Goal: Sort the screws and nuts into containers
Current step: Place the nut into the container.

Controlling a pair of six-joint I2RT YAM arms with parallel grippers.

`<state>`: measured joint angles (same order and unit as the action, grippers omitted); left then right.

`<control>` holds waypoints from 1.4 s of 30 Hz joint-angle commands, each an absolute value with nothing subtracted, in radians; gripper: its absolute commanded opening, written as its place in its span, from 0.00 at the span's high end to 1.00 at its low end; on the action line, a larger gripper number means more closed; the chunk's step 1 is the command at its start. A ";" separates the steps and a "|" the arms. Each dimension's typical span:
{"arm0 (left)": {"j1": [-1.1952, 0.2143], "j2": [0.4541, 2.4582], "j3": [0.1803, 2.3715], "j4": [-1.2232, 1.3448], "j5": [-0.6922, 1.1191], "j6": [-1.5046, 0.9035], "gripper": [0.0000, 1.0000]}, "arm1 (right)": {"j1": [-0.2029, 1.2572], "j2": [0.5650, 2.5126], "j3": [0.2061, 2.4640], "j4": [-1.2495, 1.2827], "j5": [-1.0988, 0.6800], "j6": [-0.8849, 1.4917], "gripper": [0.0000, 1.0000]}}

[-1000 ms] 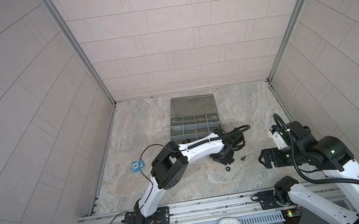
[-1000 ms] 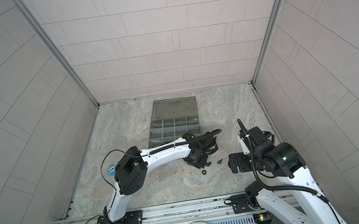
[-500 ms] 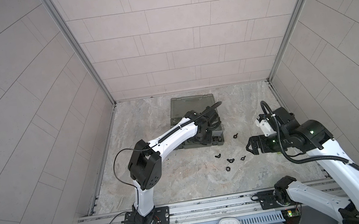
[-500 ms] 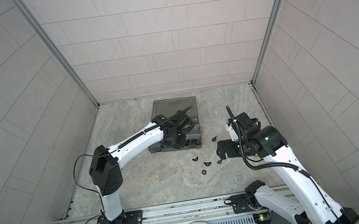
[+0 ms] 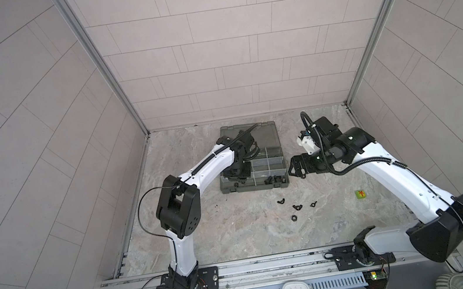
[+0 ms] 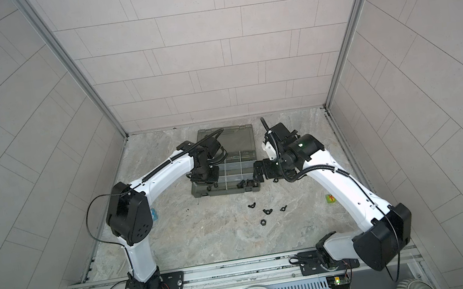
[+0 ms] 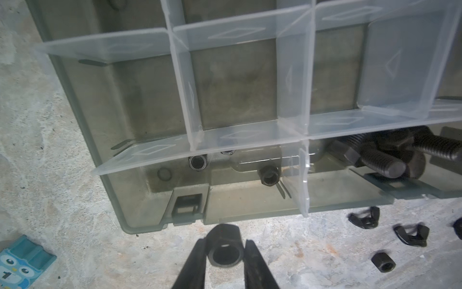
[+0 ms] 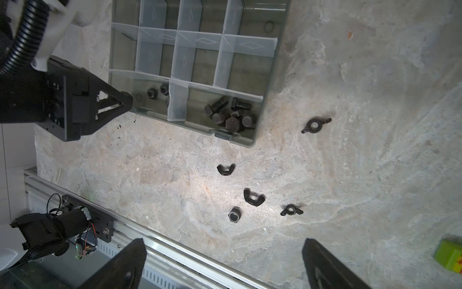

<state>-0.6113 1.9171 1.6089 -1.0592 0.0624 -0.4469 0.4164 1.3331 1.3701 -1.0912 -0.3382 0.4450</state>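
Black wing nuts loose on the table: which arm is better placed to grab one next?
Right, probably: the right gripper is open, empty, near the black wing nuts. The left gripper is shut on a black hexagonal nut at the olive-grey plastic case.

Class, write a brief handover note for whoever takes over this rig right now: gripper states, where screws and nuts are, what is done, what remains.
Left gripper: shut on a hex nut, at the organiser case corner.
Right gripper: open, empty, above the table.
Done: screws in one compartment; three hex nuts in the next one.
Left: release the held nut there; four wing nuts and one loose hex nut lie on the table.
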 commanded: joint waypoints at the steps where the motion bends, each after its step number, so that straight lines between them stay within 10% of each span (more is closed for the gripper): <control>1: -0.599 1.908 1.587 -1.048 0.082 -0.430 0.73 | 0.429 1.371 1.419 -1.072 -0.352 0.423 0.01; 26: -0.563 1.977 1.611 -1.033 0.123 -0.414 0.54 | 0.442 1.468 1.494 -1.109 -0.338 0.400 0.01; 42: -0.716 1.769 1.499 -1.041 0.125 -0.495 0.49 | 0.371 1.158 1.223 -1.161 -0.261 0.396 0.01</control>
